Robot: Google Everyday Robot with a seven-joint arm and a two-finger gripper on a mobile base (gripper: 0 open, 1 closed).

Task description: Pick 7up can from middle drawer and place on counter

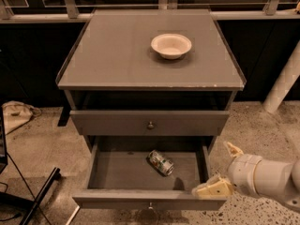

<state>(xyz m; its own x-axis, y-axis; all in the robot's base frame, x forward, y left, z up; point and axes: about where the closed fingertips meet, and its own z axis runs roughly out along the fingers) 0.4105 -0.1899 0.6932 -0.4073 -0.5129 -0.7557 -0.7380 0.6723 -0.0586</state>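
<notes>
gripper: fingers spread, empty; outside the right front corner of the open middle drawer | 7up can: on its side on the drawer floor; 9 o'clock from gripper; long axis 10-to-4 o'clock

The end effector hung just outside the right front corner of the middle drawer, fingers spread apart, white arm extending rightward.
</notes>
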